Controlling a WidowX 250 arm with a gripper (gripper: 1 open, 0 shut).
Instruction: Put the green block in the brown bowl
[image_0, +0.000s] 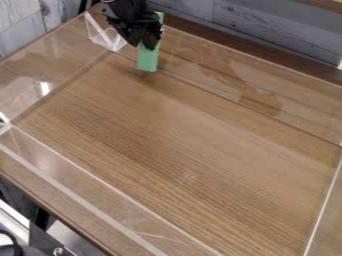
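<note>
Green block hangs from the claw at the far left of the counter, no bowl in sight.

Camera view: the claw (144, 40) is clamped around the middle of the green block (148, 58), whose long axis runs nearly upright, tilted slightly, its lower end at or just above the wood. It sits close to the far edge of the counter (201, 150), near the clear wall (40, 95) on the left. Open wood lies right and near. The brown bowl does not show, so the carry direction cannot be judged.
</note>
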